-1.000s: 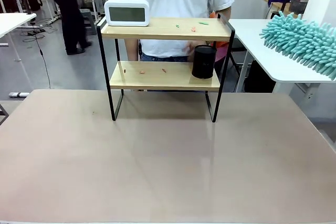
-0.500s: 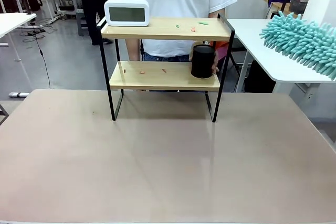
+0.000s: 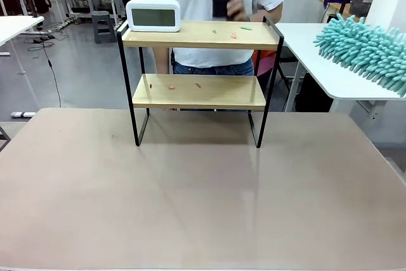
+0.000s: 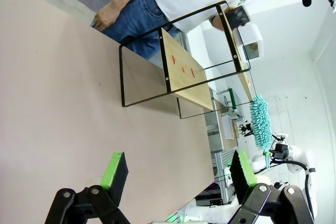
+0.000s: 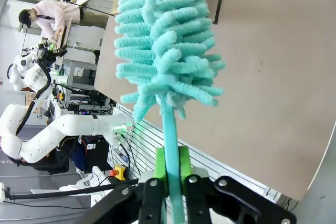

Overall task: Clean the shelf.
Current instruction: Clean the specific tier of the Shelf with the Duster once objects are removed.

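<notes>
The shelf (image 3: pixel 196 92) stands at the far middle of the table, two wooden boards in a black frame, also seen sideways as the shelf (image 4: pixel 184 72). Small red and green scraps (image 3: pixel 233 35) lie on the top board, and more scraps (image 3: pixel 171 85) on the lower board. A white clock (image 3: pixel 153 15) sits on the top left. The person's hand holds a black cup (image 3: pixel 222 0) lifted above the top board. My right gripper (image 5: pixel 172 169) is shut on the handle of a teal fluffy duster (image 5: pixel 163 40), whose head shows at the right as the duster (image 3: pixel 368 49). My left gripper (image 4: pixel 176 169) hangs open above the table.
The tan table top (image 3: pixel 203 188) spreads wide in front of the shelf. A white side table (image 3: pixel 330 68) stands at the right behind the duster. Other tables and people are far off at the back left.
The person has taken the black cup off the lower board and raised it above the top board. The duster and both grippers have stayed still.
</notes>
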You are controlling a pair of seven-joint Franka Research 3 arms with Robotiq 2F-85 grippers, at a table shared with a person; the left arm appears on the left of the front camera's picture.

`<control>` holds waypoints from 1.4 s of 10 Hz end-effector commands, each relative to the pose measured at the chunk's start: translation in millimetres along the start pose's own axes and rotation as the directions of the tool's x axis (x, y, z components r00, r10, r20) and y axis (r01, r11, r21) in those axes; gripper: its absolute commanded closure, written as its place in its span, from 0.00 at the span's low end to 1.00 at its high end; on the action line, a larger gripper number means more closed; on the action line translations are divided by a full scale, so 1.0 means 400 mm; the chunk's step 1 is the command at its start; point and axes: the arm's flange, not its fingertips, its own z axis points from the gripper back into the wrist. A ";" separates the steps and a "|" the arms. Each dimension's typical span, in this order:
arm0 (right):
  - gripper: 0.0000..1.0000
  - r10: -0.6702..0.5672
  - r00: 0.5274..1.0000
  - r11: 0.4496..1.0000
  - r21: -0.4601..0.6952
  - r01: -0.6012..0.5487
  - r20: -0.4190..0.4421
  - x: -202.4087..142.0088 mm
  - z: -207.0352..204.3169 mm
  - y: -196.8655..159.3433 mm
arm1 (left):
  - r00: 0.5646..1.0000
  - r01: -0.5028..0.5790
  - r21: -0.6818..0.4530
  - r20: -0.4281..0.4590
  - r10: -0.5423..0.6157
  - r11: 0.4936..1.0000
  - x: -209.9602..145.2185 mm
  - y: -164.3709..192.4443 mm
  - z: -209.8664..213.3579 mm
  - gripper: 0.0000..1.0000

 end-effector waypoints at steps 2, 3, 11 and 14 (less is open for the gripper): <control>1.00 -0.017 1.000 1.000 0.005 0.017 0.013 0.010 0.001 0.010 | 1.000 0.019 -0.017 0.012 -0.019 1.000 -0.010 0.000 -0.009 0.00; 0.88 0.000 1.000 1.000 0.000 0.000 0.000 0.000 0.000 0.000 | 1.000 0.019 -0.017 0.012 -0.019 1.000 -0.010 0.000 -0.009 0.00; 0.88 0.346 0.892 0.873 -0.250 -0.420 -0.290 0.087 -0.499 0.392 | 1.000 0.019 -0.017 0.012 -0.019 1.000 -0.010 0.000 -0.009 0.00; 0.88 0.364 0.869 0.856 -0.248 -0.454 -0.335 0.080 -0.516 0.411 | 1.000 0.019 -0.017 0.012 -0.019 1.000 -0.010 0.000 -0.009 0.00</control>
